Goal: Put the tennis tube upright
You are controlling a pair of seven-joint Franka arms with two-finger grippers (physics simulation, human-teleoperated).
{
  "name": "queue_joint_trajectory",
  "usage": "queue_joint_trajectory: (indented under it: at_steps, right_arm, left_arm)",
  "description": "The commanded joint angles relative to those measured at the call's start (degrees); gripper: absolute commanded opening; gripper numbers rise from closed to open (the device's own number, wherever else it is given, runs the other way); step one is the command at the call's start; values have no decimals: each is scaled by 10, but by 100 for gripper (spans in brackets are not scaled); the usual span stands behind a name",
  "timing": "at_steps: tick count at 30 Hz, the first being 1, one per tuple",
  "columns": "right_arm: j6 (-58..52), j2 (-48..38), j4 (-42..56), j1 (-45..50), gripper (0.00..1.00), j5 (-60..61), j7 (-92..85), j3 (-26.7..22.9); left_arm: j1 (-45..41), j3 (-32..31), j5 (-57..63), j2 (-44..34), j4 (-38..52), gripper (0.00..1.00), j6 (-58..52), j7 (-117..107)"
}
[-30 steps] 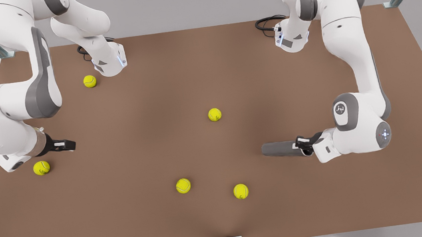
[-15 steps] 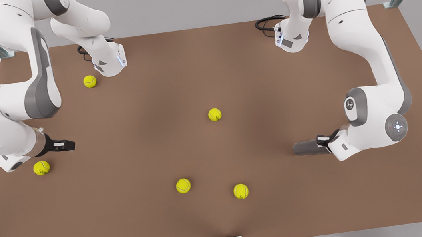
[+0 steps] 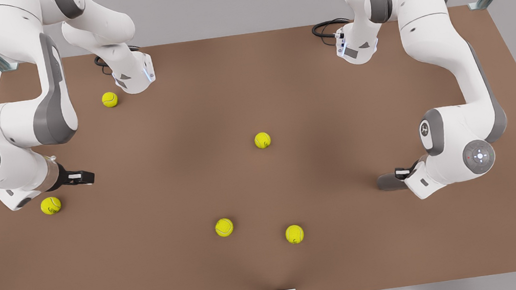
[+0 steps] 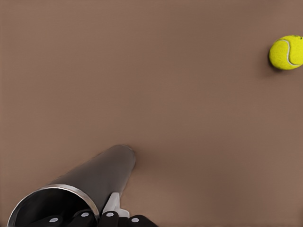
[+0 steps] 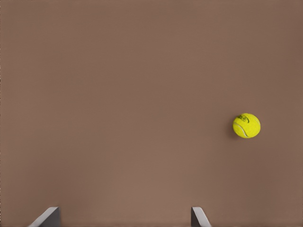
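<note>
The tennis tube [image 3: 387, 182] is a grey cylinder on the front view's right, seen foreshortened and tilted steeply. In the left wrist view the tennis tube [image 4: 97, 179] has its light-rimmed open end near the camera and its far end down at the table. My left gripper [image 3: 403, 174] is shut on the tube at the rim end, with a finger [image 4: 112, 206] against its outer wall. My right gripper [image 3: 79, 177] waits on the front view's left, open, with its fingertips [image 5: 199, 217] wide apart above bare table.
Several yellow tennis balls lie on the brown table [image 3: 177, 125]: one [image 3: 51, 205] beside my right gripper, one [image 3: 109, 99] near that arm's base, one [image 3: 262, 140] mid-table, two near the front [image 3: 224, 227] [image 3: 294, 234]. Black cables [image 3: 325, 28] lie at the back.
My left gripper has pulled toward the front view's right with the tube, which has swung from lying flat to steeply tilted. The right arm has barely shifted.
</note>
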Motion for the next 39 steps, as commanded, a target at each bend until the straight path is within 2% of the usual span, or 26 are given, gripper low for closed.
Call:
queue_joint_trajectory:
  at_steps: [1, 12, 13, 14, 39]
  right_arm:
    - [0, 0, 0, 0, 100, -1, 0, 0]
    - [0, 0, 0, 0, 100, 0, 0, 0]
    - [0, 0, 0, -1, 100, 0, 0, 0]
    - [0, 0, 0, 0, 100, 0, 0, 0]
    - [0, 0, 0, 0, 100, 0, -1, 0]
  left_arm:
    - [0, 0, -3, 0, 0, 21, 0, 0]
    - [0, 0, -4, 7, -4, 21, 12, 1]
    - [0, 0, -3, 7, -4, 66, 12, 2]
    - [0, 0, -3, 7, -3, 100, 11, 4]
    - [-3, 2, -1, -16, 0, 100, -25, 0]
